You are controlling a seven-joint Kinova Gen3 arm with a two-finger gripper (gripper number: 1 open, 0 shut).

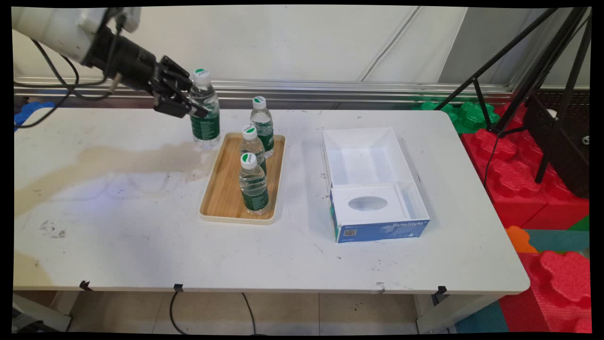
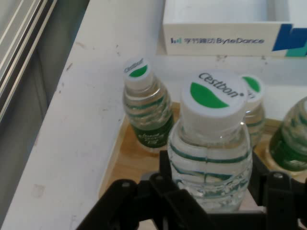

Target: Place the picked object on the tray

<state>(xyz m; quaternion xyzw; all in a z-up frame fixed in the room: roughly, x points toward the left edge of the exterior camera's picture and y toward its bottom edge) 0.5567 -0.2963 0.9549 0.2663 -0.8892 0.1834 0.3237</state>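
The clear, glossy plastic bottle (image 1: pixel 205 111) contrasts with the matt wood-grain tray (image 1: pixel 226 193), smooth white cardboard box (image 1: pixel 373 184) and scuffed, stained table (image 1: pixel 141 236).

We see the white surface (image 1: pixel 141 245) unevenly lit, with a broad, soft arm shadow and a bluish glare across the table's left part. Straight edges bow near the main view's corners. In the hand view the nearest green-and-white bottle cap (image 2: pixel 211 98) is sharp, while the background softens.
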